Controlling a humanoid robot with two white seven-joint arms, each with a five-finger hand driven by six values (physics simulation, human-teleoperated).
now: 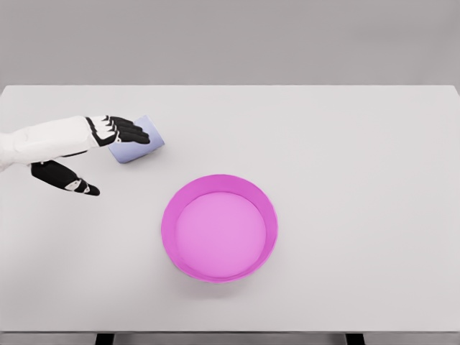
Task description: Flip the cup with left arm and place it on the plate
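A white table [359, 180] fills most of the frame, grey wall behind it. The left arm [39, 140] comes in from the left edge, its white forearm running toward the upper left of the table. The left hand [100, 147] is black-fingered and spread wide: the four fingers [126, 131] lie stretched over the top of the cup [136, 144], while the thumb [68, 180] points away below, toward the lower right, well apart from the cup. Nothing is clamped; the fingers rest on or just above the cup's near side, and I cannot tell from here whether they truly touch it.

The cup is pale lavender-blue and sits on the table at the upper left, partly hidden by the fingers; it looks tipped rather than upright, though its mouth is not clear to me.

The plate [219, 183], bright magenta with a raised rim, sits low and centre, apart from the cup, to its lower right.
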